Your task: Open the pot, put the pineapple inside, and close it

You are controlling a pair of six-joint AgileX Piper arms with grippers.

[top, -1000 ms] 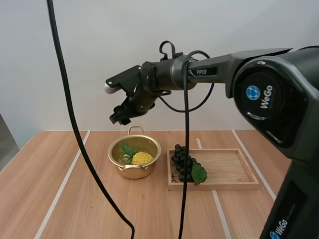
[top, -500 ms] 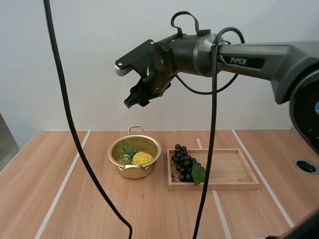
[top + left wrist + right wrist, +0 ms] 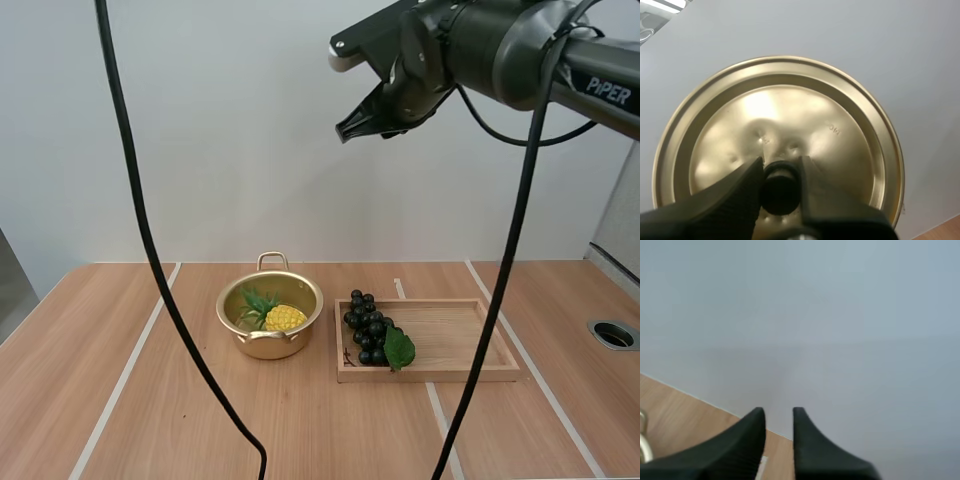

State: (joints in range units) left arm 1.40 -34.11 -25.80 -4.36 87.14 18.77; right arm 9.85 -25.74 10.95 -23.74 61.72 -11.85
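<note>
The gold pot (image 3: 268,346) stands uncovered on the table, and the yellow pineapple (image 3: 283,318) with its green leaves lies inside it. The gold lid (image 3: 790,110) is held up against the pale wall, my left gripper (image 3: 781,167) shut on its black knob (image 3: 780,189). My right gripper (image 3: 347,131) hangs high above the table, up and to the right of the pot. In the right wrist view its fingers (image 3: 778,412) stand a little apart with nothing between them.
A wooden tray (image 3: 460,340) lies right of the pot, with a bunch of dark grapes (image 3: 368,325) at its left end. A round hole (image 3: 612,334) sits in the tabletop at the far right.
My right arm has risen and swung to the right, away from above the pot. Its fingers have drawn much closer together.
</note>
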